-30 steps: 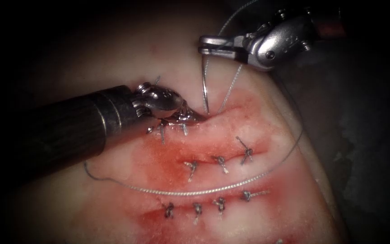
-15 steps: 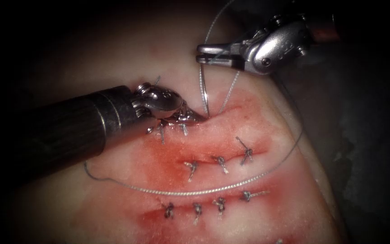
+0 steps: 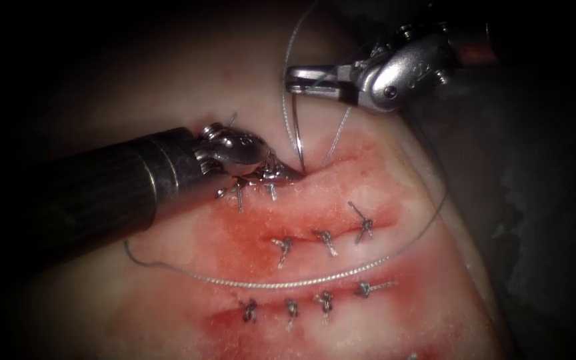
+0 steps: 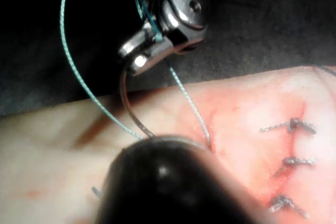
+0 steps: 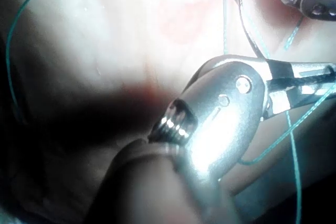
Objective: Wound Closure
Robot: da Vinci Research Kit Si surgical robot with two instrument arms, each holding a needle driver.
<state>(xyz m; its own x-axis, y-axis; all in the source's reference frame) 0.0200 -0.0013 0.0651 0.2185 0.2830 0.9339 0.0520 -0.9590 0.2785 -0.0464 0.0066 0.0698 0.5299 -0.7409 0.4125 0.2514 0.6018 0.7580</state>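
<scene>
The right arm's silver tool [image 3: 293,79] has its jaws clamped on the thin curved steel needle [image 3: 293,127] near its blunt end; the needle hangs almost upright, point down at the cut's upper edge beside the left arm's tool [image 3: 288,174], whose jaws pinch the pale reddened tissue [image 3: 395,220].

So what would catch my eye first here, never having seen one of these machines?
Probably the shiny right tool, its jaws shut on the rear end of a curved needle whose tip meets the tissue at the cut. Just left of that tip, the dark left tool presses on the cut's edge. Below lie rows of knotted stitches in red fluid, crossed by a long thread.
</scene>
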